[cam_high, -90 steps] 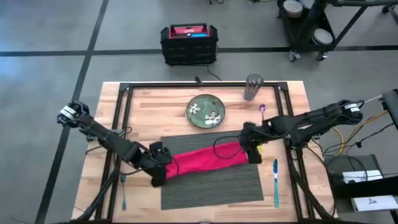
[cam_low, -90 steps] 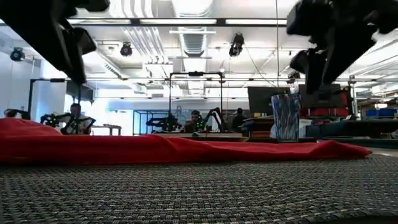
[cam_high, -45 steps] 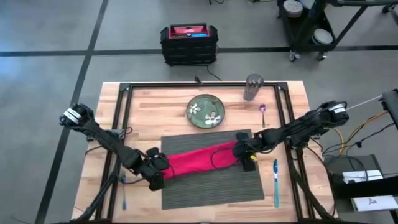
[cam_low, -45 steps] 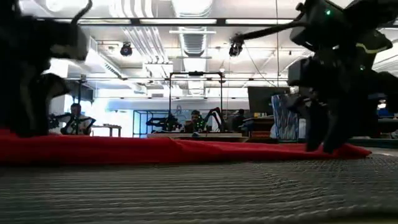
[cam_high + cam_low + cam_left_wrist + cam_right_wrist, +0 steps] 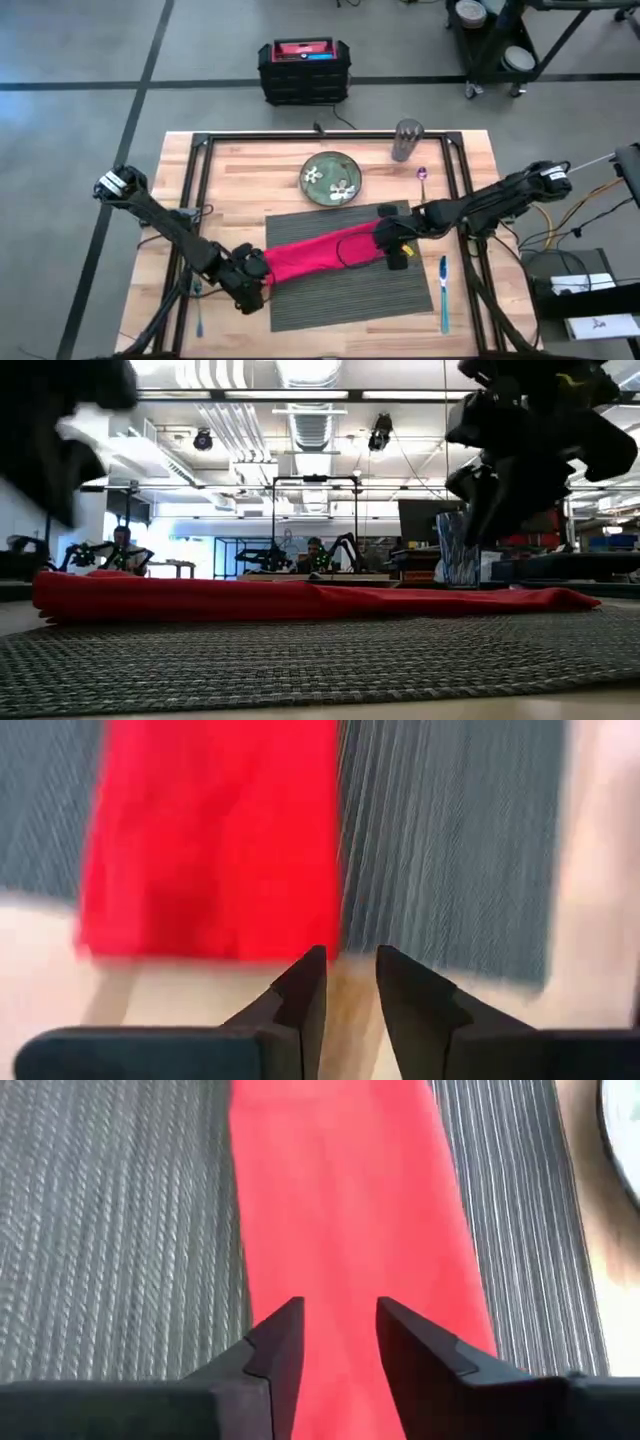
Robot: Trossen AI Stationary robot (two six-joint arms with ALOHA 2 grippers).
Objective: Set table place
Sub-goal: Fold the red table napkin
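Grey workshop floor surrounds the table [image 5: 230,165], whose light-wood top carries the dark ribbed placemat [image 5: 345,295] toward its near edge. A red napkin [image 5: 320,250] lies folded lengthwise across the placemat, slanting from the mat's left edge up toward its far right corner. The left gripper [image 5: 250,290] sits at the napkin's left end, by the placemat's left edge; its wrist camera shows the fingers [image 5: 305,995] parted by a narrow gap with nothing between them, the napkin's edge just ahead. The right gripper [image 5: 388,240] hangs over the napkin's right end, its fingers [image 5: 275,1350] slightly apart above the red cloth, gripping nothing. Beyond the placemat rest a green flowered plate [image 5: 331,178] and a clear cup [image 5: 406,140]; a blue-handled utensil [image 5: 443,290] lies just right of the mat.
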